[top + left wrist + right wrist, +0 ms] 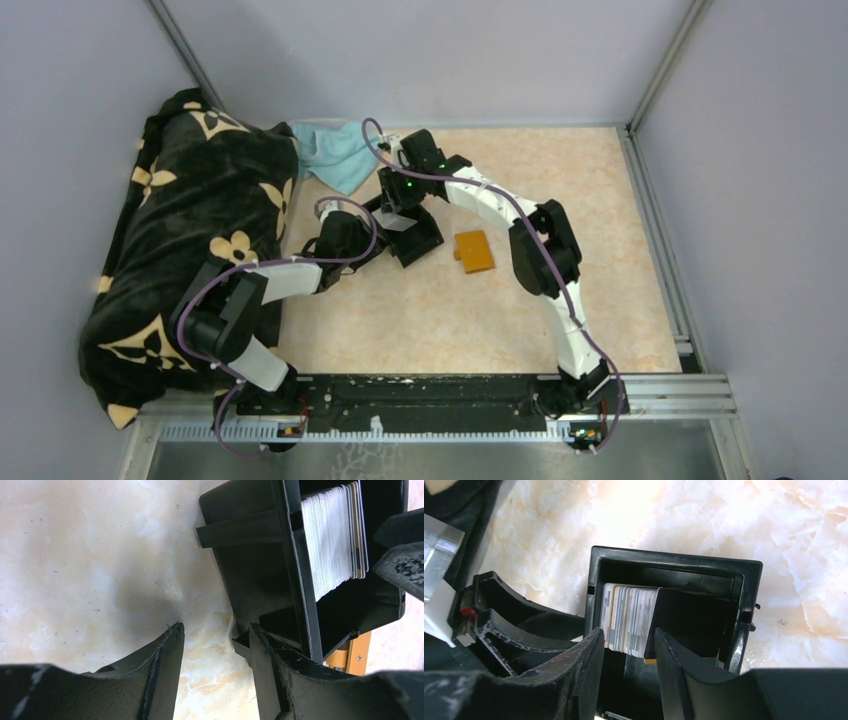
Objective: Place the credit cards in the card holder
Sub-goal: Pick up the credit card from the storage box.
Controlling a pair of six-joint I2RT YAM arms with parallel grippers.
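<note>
Standing on edge in a black open-topped plastic tray (674, 562), centre frame: stack of pale grey-white credit cards (629, 617). Right claw (626, 645) straddled the stack; whether it pinched could not be told. Left claw (214, 645) gaped empty beside the tray. Flat orange-tan card holder (474, 250) lay just right of the tray on the marbled surface (420, 320).

Below the right gripper (629, 632), a black plastic tray (674, 560), faintly glossy; the bench (824, 530) is smooth, polished, marble-patterned.
</note>
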